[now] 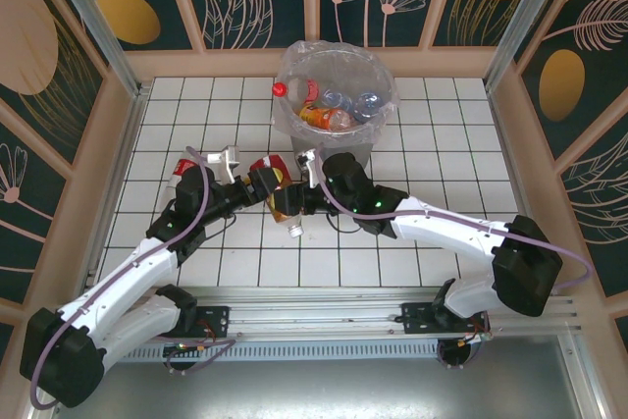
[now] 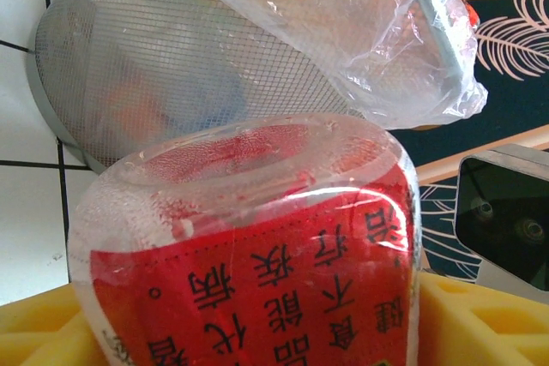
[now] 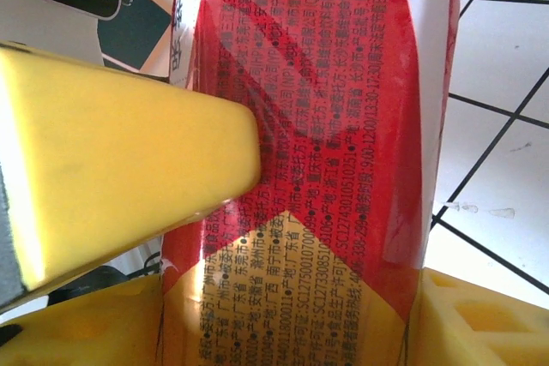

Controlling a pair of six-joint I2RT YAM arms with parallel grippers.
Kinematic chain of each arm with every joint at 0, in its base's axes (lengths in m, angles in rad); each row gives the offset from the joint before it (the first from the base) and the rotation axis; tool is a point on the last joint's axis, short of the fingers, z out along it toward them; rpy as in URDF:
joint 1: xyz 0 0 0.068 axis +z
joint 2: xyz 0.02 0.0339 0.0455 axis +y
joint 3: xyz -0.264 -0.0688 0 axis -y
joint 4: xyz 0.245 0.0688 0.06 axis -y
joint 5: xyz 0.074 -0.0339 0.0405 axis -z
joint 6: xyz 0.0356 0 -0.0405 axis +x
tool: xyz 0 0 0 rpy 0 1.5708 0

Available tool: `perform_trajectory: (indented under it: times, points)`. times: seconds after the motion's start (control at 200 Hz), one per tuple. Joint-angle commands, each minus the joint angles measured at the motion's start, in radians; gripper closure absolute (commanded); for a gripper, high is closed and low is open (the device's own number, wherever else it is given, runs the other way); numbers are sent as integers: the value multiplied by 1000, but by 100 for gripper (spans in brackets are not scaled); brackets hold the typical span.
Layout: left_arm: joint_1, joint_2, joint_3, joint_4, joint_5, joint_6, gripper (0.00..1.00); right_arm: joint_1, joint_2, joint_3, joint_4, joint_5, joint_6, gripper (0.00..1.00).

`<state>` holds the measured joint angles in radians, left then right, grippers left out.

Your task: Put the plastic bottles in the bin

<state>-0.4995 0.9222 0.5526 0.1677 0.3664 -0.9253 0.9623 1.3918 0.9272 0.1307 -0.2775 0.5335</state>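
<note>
One plastic bottle [image 1: 286, 211] with a red and gold label and a white cap hangs over the tiles in front of the bin [image 1: 378, 105], gripped from both sides. My left gripper [image 1: 265, 182] is shut on its base end; in the left wrist view the bottle [image 2: 257, 255] fills the space between the yellow fingers [image 2: 480, 323]. My right gripper [image 1: 296, 199] is shut on the label [image 3: 309, 169] just beside it. The grey mesh bin [image 2: 171, 83], lined with a clear bag, holds several bottles [image 1: 334, 110]. Another red-labelled bottle [image 1: 183, 168] lies on the tiles beside the left arm.
The left gripper's yellow finger [image 3: 111, 169] presses the bottle right by my right fingers [image 3: 489, 323]. Wooden walls [image 1: 108, 154] close in the white tiled floor [image 1: 442, 164] on three sides. A red-capped bottle [image 1: 280, 89] leans at the bin's left rim.
</note>
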Motion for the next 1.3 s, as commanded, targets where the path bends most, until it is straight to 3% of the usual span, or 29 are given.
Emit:
perform_trajectory:
  times: [0.0,0.05,0.135,0.455,0.676,0.796,0.971,1.291]
  points:
    - [-8,-21,49,11,21,-3,21,16,-10,28,23,9,-13,41]
    - [-8,-26,58,2,18,2,17,16,-19,27,16,17,-18,41]
    - [-8,-43,80,-28,-12,3,1,15,-43,27,-5,46,-27,42]
    - [-8,-202,146,-101,-73,179,2,-29,-200,27,-120,141,-100,42]
    - [-7,-237,195,-235,87,428,1,-120,-308,83,-213,147,-166,42]
    - [-7,-230,228,-356,110,550,1,-169,-331,145,-276,168,-218,42]
    - [-9,-246,196,-403,117,651,2,-220,-306,295,-414,288,-361,41]
    - [-8,-283,120,-371,37,664,1,-315,-106,592,-554,432,-546,41]
